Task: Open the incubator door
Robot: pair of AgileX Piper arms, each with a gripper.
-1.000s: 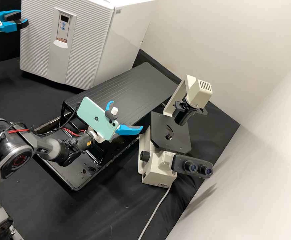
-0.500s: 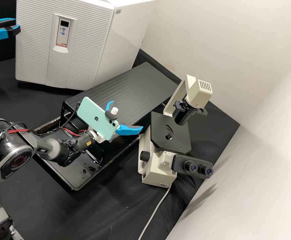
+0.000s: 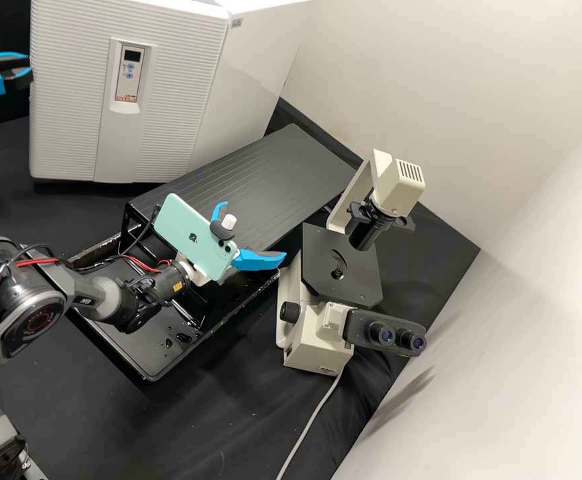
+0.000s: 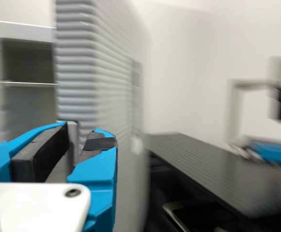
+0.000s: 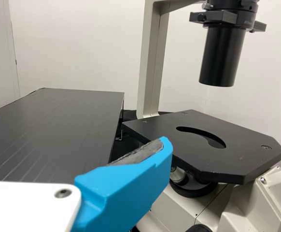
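We see the white door (image 3: pixel 171 100) at the front of the big white box (image 3: pixel 257 73), and it is partly open. We can see a little screen with buttons (image 3: pixel 129 73) on its bumpy front. Our left pincer (image 3: pixel 29 71) is at the door's free side, touching it. Up close, that left pincer (image 4: pixel 85 127) is clenched on the door's edge, with one finger inside and one outside. Past the edge, we can see into the box, where a thin shelf (image 4: pixel 29 83) goes across.

Our right pincer (image 3: pixel 254 230) is released, with its two blue fingers wide apart. It is over the black table (image 3: pixel 257 180), near the microscope (image 3: pixel 342 267), and is holding nothing. A pale green phone (image 3: pixel 194 237) is on that same arm, tilted, with its back showing. A white knob (image 3: pixel 229 222) is right by the phone. Red wires (image 3: pixel 141 263) run along the arm, over a black tray (image 3: pixel 145 370).

The microscope has two eye tubes (image 3: pixel 397 339) that point toward the white wall (image 3: pixel 537 267), and its dark flat top is near the table. A pale cord (image 3: pixel 309 427) comes from its bottom and lies on the black cloth (image 3: pixel 231 413).
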